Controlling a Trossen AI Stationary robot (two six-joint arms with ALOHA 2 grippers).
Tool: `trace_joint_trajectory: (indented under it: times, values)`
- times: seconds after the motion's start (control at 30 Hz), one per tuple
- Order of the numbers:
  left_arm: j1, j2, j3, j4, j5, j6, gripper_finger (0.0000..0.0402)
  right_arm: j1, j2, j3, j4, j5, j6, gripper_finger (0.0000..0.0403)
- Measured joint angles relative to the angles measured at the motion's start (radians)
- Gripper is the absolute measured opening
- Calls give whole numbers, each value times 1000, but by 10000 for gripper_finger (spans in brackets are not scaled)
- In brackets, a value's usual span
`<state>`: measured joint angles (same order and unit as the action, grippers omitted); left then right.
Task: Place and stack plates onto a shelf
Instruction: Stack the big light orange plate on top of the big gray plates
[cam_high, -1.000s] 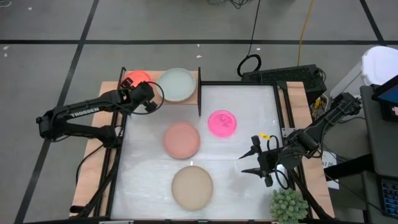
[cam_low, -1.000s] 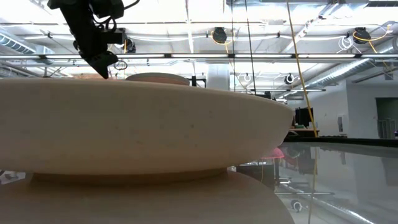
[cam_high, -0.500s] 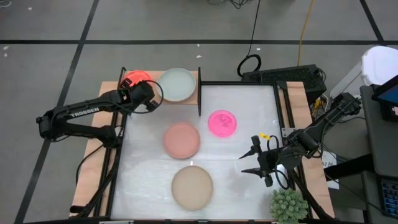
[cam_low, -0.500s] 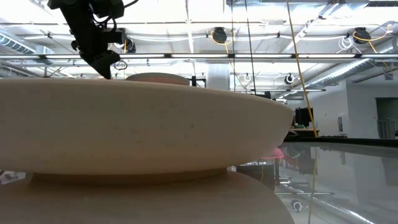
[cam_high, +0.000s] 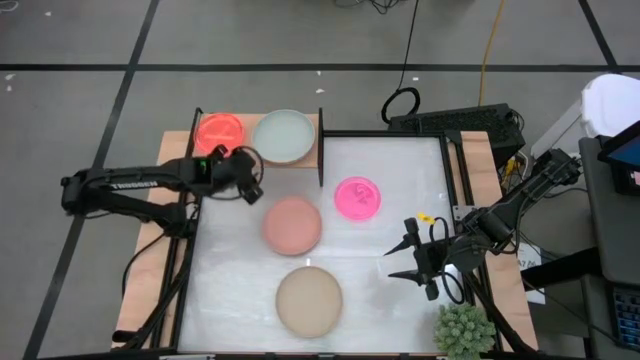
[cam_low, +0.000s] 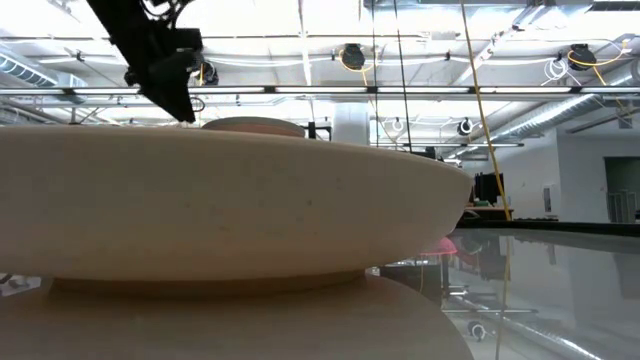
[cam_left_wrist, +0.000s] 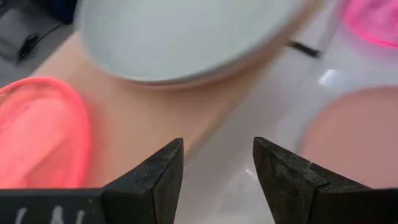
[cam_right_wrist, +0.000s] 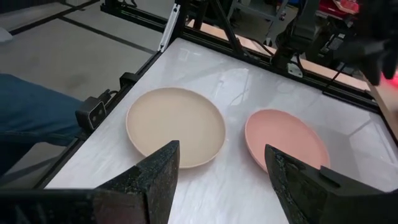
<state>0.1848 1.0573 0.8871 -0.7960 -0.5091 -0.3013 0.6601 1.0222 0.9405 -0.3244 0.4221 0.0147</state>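
The left pincer (cam_high: 252, 184) hangs over the worktop (cam_high: 380, 290) with its two dark fingers (cam_left_wrist: 152, 180) spread apart and nothing between them. Just past its tips is the edge of the shelf (cam_high: 312, 130), a light wood board. On the shelf, close in front of the pincer, lie two plates side by side: a small glowing orange-red plate (cam_high: 220, 130) and a bigger pale grey plate (cam_high: 284, 136). They sit near each other, but I cannot tell if they touch. To the side of the pincer, down on the white worktop, lies a dusty-pink plate (cam_high: 292, 225). Farther from it is a small bright pink plate (cam_high: 358, 197), and farther still a big beige plate (cam_high: 309, 301). The right pincer (cam_high: 404, 262) waits well away on the other side of the worktop, fingers also spread wide and holding nothing. The beige plate and the dusty-pink plate lie out in front of it. A spiky green plant (cam_high: 464, 330) stands near it at the corner.
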Motion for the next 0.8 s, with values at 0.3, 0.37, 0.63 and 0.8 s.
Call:
trace_joint_trajectory:
  times: [0.3,0.37,0.63,0.8]
  values:
    - [-289,0,0,-3,1,-107,200,0,0,0,-12,-1,52,216]
    - [-351,3,0,-3,5,-121,200,0,0,0,-11,-1,53,216]
    - [-559,6,0,-2,8,-123,200,0,0,0,-9,-1,79,216]
    - [-644,17,0,-1,13,-41,200,0,0,0,-2,-1,75,216]
